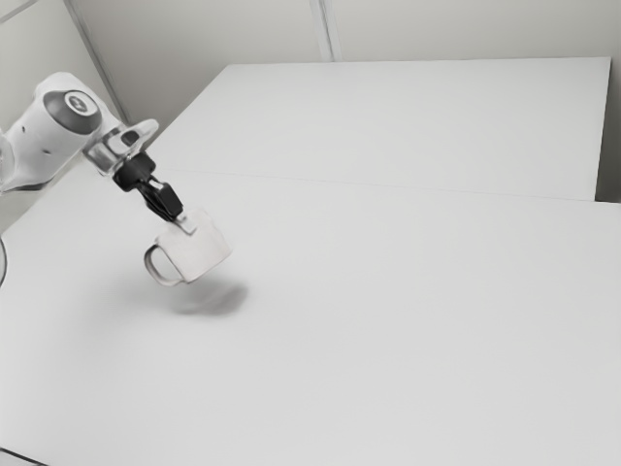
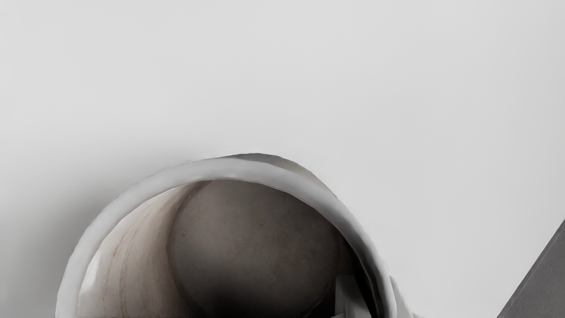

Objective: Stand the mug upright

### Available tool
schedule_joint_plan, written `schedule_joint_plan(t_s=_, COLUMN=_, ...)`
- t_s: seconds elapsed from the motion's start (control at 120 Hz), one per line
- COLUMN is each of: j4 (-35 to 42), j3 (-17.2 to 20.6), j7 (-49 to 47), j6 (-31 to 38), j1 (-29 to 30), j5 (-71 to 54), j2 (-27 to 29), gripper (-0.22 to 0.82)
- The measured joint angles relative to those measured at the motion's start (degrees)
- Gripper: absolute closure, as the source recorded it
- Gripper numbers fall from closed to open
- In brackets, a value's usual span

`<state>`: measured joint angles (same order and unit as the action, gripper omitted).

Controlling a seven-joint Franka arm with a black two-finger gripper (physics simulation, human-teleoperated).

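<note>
In the exterior view the gripper (image 1: 182, 220) points down at a slant, its tips at the upper rim of the white mug (image 1: 204, 254). The mug hangs tilted above the table, its shadow beneath it and its handle on the exterior view's left side. The wrist view looks into the open mouth of the mug (image 2: 220, 170) and onto its inner bottom. There the gripper (image 2: 383, 297) is shut on the mug's wall, one fingertip inside the mouth and the other against the outside.
The broad white table (image 1: 388, 340) extends around and below the mug, with a second white surface (image 1: 408, 121) behind it. A dark cable (image 1: 21, 456) lies at the exterior view's lower left corner. A dark grey slanted area (image 2: 540, 282) fills one corner of the wrist view.
</note>
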<state>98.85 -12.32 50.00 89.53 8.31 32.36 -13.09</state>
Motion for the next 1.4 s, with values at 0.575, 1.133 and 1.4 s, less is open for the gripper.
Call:
schedule_joint_plan(t_s=0.575, j4=21.8, j3=9.5, j7=-24.1, j6=36.2, j1=-4.0, j5=-31.5, j2=10.0, gripper=0.79)
schedule_joint_plan(t_s=1.133, j4=28.5, j3=10.6, j7=-37.6, j6=49.2, j1=-4.2, j5=-30.2, j2=9.4, gripper=0.30)
schedule_joint_plan(t_s=1.4, j4=13.1, j3=10.7, j7=-39.9, j6=37.4, j1=-4.0, j5=-29.8, j2=9.8, gripper=0.09)
